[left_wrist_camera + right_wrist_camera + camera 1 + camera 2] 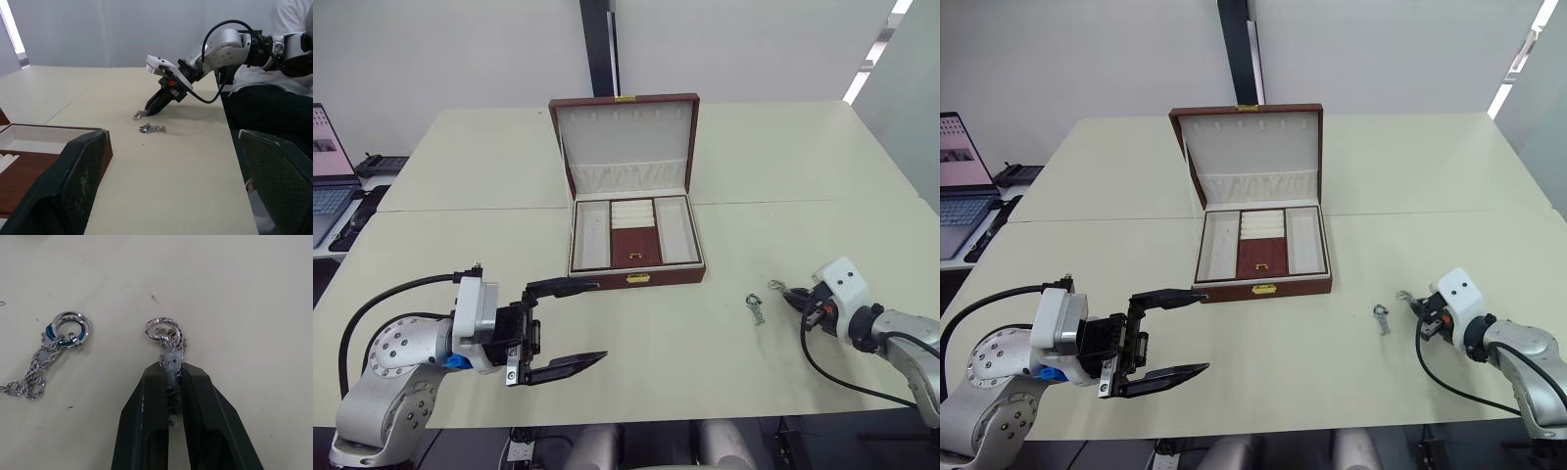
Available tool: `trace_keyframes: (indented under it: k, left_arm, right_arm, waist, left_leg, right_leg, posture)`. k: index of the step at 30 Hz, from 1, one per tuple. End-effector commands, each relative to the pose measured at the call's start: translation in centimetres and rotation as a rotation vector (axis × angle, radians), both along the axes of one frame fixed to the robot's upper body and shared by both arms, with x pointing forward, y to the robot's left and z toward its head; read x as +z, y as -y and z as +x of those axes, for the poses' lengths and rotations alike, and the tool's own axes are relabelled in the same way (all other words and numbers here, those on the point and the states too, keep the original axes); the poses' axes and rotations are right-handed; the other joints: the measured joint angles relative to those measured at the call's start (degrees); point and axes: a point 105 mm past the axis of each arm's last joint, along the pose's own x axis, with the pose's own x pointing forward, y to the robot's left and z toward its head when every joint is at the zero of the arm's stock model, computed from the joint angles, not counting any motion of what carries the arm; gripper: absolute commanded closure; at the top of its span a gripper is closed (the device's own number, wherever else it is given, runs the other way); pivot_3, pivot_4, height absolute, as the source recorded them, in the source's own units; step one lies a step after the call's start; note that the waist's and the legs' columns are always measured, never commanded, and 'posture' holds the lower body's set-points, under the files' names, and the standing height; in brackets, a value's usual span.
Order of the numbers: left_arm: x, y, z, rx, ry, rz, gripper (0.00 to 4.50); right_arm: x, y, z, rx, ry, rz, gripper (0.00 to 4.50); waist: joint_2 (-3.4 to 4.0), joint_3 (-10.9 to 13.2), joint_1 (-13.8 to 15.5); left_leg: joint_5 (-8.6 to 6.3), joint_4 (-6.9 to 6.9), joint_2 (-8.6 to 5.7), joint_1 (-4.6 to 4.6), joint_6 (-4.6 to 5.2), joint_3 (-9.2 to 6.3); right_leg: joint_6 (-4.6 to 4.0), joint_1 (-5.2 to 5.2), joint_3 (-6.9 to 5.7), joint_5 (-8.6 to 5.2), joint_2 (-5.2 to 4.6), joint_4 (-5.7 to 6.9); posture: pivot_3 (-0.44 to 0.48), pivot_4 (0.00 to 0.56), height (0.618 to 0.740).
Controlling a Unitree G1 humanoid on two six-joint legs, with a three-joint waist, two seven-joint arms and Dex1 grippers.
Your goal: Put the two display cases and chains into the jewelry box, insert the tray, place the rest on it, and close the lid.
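The jewelry box point(607, 279) stands open mid-table, its lid point(626, 137) upright. The tray point(592, 235) sits inside it, brown centre panel showing. At the right, my right gripper point(790, 294) rests low on the table, shut on a silvery piece point(164, 329) whose double ring sticks out past the fingertips. A second silvery piece point(757, 307) with a ring and short chain lies on the table just left of it. My left gripper point(601, 321) hangs open and empty near the front left, short of the box. The display cases are out of view.
A laptop point(328, 186) and a dark device point(377, 162) sit on a side desk at the far left. A person in a white top point(293, 14) is beyond the table on the right arm's side. The front table edge runs close under both arms.
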Motion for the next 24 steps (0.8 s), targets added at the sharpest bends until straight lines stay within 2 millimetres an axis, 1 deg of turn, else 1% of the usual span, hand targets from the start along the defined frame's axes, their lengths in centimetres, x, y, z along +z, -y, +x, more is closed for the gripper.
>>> trace_keyframes:
  k: [1,4,7,9,11,13,14,18,21,24]
  left_arm:
    - [0.4,-0.4,0.2,0.048,0.009,-0.022,0.00]
    - [0.5,-1.1,0.6,0.113,0.011,-0.038,0.00]
    - [0.5,-1.8,1.0,0.167,0.007,-0.049,0.00]
    - [0.5,-2.7,1.4,0.240,0.006,-0.065,0.00]
    - [0.5,-3.4,1.6,0.287,0.005,-0.077,0.00]
    - [0.2,-4.1,1.8,0.337,-0.003,-0.083,0.00]
    - [0.2,-4.3,1.8,0.351,-0.006,-0.084,0.00]
    - [0.1,-5.1,1.9,0.427,-0.006,-0.096,0.00]
    - [0.2,-5.6,2.1,0.487,-0.005,-0.118,0.00]
    - [0.2,-5.8,2.3,0.538,-0.009,-0.143,0.00]
  right_arm:
    - [3.2,-1.2,-0.1,0.093,0.075,-0.012,4.36]
    - [5.0,-2.5,-0.6,0.183,0.080,-0.007,4.36]
    - [6.2,-3.5,-0.9,0.245,0.078,-0.007,4.36]
    - [7.7,-5.0,-0.9,0.327,0.092,-0.006,4.36]
    - [8.6,-5.9,-0.8,0.371,0.102,-0.004,4.36]
    - [9.6,-7.4,-0.2,0.430,0.126,-0.010,4.36]
    - [9.8,-7.9,0.0,0.447,0.132,-0.012,4.36]
    - [11.3,-11.0,1.6,0.545,0.162,0.004,4.36]
    - [12.2,-14.2,3.2,0.610,0.183,0.030,4.36]
    - [12.6,-17.1,4.5,0.668,0.189,0.037,4.36]
  waist:
    - [0.00,0.00,0.01]
    - [0.00,0.00,0.03]
    - [0.00,0.00,0.06]
    - [0.00,0.01,-0.03]
    - [0.01,0.01,-0.12]
    - [-0.02,0.01,-0.18]
    - [-0.01,0.02,-0.14]
    - [-0.04,0.02,-0.13]
    - [-0.05,0.03,-0.13]
    - [-0.05,0.03,-0.31]
  left_leg:
    - [0.00,0.00,0.00,0.00,0.00,0.00]
    - [-0.01,0.00,0.00,0.00,0.01,-0.01]
    - [-0.03,0.00,0.01,-0.01,0.06,-0.03]
    - [-0.04,0.00,0.00,-0.01,0.07,-0.02]
    - [-0.04,-0.01,0.02,0.00,0.07,-0.02]
    - [-0.04,-0.01,0.04,-0.02,0.07,-0.06]
    - [-0.04,-0.01,0.04,-0.01,0.07,-0.02]
    - [-0.02,-0.01,0.02,-0.03,0.04,-0.05]
    - [0.08,0.00,0.03,-0.06,-0.14,-0.06]
    - [0.09,-0.01,0.04,-0.05,-0.17,-0.01]
  right_leg:
    - [0.00,0.00,0.00,0.00,0.00,0.00]
    - [0.00,0.00,-0.01,0.00,0.00,0.00]
    - [0.00,0.00,-0.04,0.00,0.01,-0.01]
    - [0.00,0.00,-0.02,0.00,0.00,-0.01]
    - [0.00,-0.01,-0.03,0.00,0.01,-0.02]
    - [0.00,0.00,-0.07,0.00,0.03,-0.02]
    - [0.00,-0.01,-0.04,0.00,0.03,-0.04]
    - [0.00,-0.03,-0.06,0.00,0.01,-0.05]
    - [0.00,-0.06,-0.06,0.00,0.00,-0.06]
    - [-0.01,-0.14,0.01,0.00,0.01,0.01]
  posture:
    - [0.000,0.150,0.740]
    - [0.000,0.150,0.740]
    - [0.000,0.150,0.740]
    - [0.000,0.150,0.740]
    - [0.000,0.150,0.740]
    - [0.000,0.150,0.740]
    - [0.000,0.150,0.740]
    - [0.000,0.150,0.740]
    - [0.000,0.150,0.740]
    - [0.000,0.150,0.740]
